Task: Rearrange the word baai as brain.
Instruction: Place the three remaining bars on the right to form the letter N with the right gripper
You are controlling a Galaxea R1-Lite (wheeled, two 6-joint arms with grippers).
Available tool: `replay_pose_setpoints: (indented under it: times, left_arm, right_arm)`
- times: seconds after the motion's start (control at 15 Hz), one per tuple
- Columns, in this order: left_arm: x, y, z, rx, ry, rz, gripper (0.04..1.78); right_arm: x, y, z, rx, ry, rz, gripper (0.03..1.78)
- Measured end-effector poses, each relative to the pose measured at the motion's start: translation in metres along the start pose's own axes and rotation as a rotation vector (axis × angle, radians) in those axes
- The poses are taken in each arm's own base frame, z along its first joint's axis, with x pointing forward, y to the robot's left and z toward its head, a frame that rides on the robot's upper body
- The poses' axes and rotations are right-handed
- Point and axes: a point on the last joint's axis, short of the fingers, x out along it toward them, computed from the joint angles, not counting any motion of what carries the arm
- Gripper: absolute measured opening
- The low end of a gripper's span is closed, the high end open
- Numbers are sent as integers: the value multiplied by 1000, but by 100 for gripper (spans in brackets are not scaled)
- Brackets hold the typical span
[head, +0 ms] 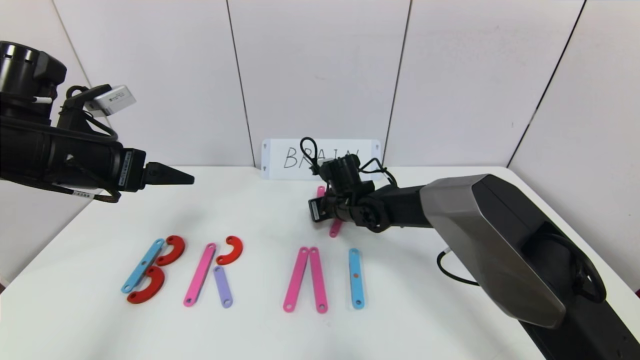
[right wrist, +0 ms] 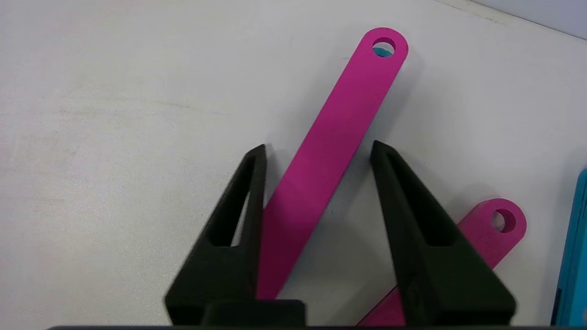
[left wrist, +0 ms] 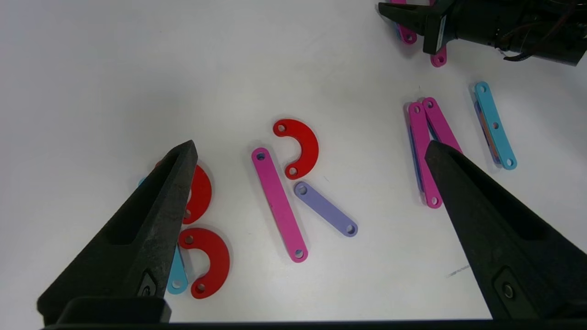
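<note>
Right gripper point(right wrist: 316, 151) is closing half-open jaws around flat pink plastic strip point(right wrist: 339, 128) beyond blue strip point(head: 355, 278); next, building N beside it. Left gripper point(head: 170, 176) is hovering wide open, empty.

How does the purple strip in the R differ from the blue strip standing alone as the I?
The short purple plastic strip is shorter than the long blue plastic strip. The purple one slants as a leg beside a pink strip; the blue one lies nearly straight, touching nothing. Both are flat, round-ended and holed.

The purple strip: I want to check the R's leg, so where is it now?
In the head view the purple strip lies left of centre, just right of the long pink strip and below the red curve.
</note>
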Motion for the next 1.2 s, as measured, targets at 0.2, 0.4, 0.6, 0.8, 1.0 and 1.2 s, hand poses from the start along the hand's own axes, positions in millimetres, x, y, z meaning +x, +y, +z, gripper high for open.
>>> replay_pose_setpoints:
  times: [0.2,0.4,0.6,0.8,1.0,1.2]
  left_arm:
    - [0,0,0,1,-1,0,173]
    - [-1,0,0,1,-1,0,173]
    - [0,0,0,0,-1,0,173]
    - [0,0,0,0,-2,0,173]
    - [0,0,1,0,-3,0,173]
    - [0,0,0,-1,-2,-13,173]
  right_arm:
    - [0,0,0,1,0,0,33]
    - [0,0,0,3,0,0,30]
    - [-4,0,4,9,-6,1,30]
    - [-21,-2,20,18,-37,3,30]
    - [-52,-5,41,30,-79,-8,30]
    - [-91,-8,52,68,-97,-57,30]
